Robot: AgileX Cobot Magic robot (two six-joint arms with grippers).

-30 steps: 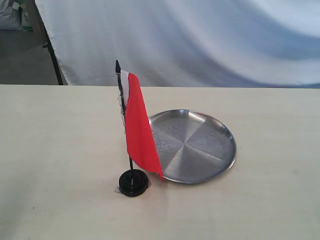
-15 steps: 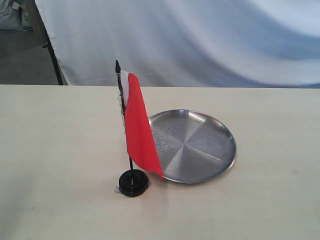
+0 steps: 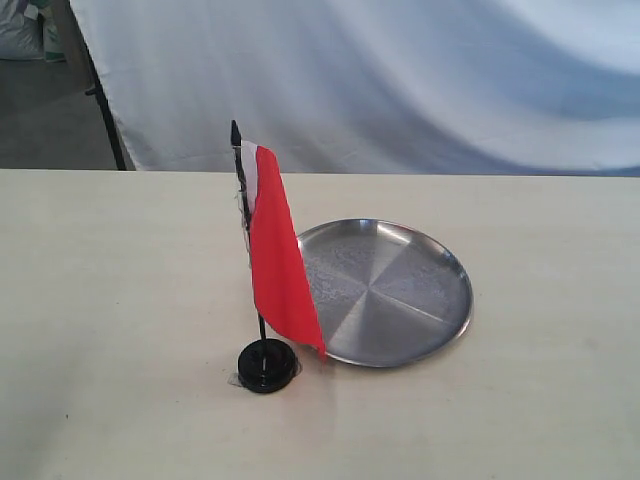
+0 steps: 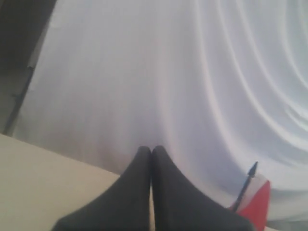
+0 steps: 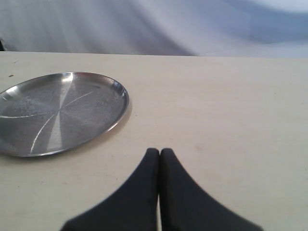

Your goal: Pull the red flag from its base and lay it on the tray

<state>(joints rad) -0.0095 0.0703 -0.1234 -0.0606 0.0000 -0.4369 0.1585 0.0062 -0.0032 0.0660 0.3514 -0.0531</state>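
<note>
The red flag (image 3: 278, 262) stands upright on its thin black stick, planted in the small black base (image 3: 267, 364) on the table. Just right of it lies the silver tray (image 3: 400, 290), with nothing on it. Neither arm shows in the exterior view. In the left wrist view my left gripper (image 4: 151, 150) is shut with nothing between its fingers, and the flag's pointed tip and a red corner (image 4: 256, 208) appear off to one side. My right gripper (image 5: 160, 152) is shut and holds nothing, hovering over bare table a short way from the tray (image 5: 57, 111).
A pale wooden table (image 3: 120, 300) carries everything. A white cloth backdrop (image 3: 400, 80) hangs behind its far edge, with a dark stand leg (image 3: 105, 110) at the back left.
</note>
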